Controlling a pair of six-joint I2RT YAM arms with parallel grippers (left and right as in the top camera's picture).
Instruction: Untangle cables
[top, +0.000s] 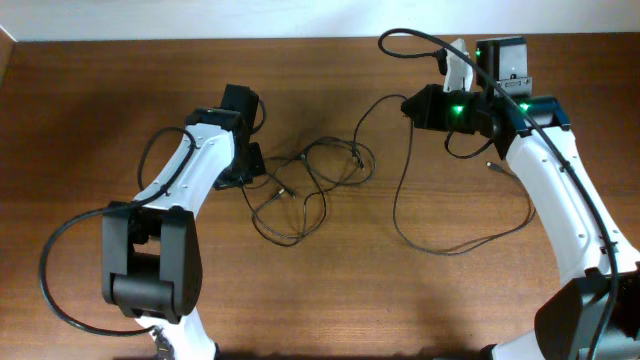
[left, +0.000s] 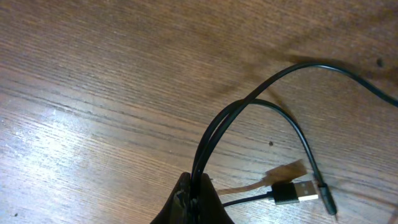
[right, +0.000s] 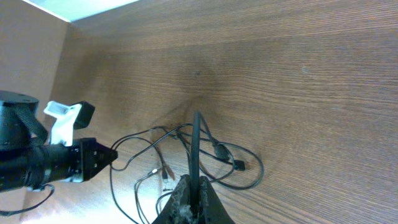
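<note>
Left gripper: fingers clenched on a doubled strand of the thin black flexible cables, low over the table. The strand arcs away from the pads. A black USB plug with a silver metal tip lies flat near the fingers, with a slimmer black connector just beside it.

Right gripper: fingers clenched too, on a single black strand that runs straight out from between them toward the knot.

The knotted bundle sits between the two grippers, closer to the left one. One long slack loop lies flat on the table in front of the right arm, apart from the bundle.

Step, my read: both arms have a hold, so this is the pull-apart stage. Loops overlap in the middle, so it isn't untangled yet.

Next move probably calls for a regrip by both arms while watching whether the crossings loosen or cinch. Plug ends look likely to snag on a loop. The doubled strand on the left may need a regrip on just one cord. I can't tell which cord is which inside the bundle.

Surface: brown wood-grain tabletop, matte, with a glare patch in the left wrist view. Room: only a pale wall strip along the far edge.
</note>
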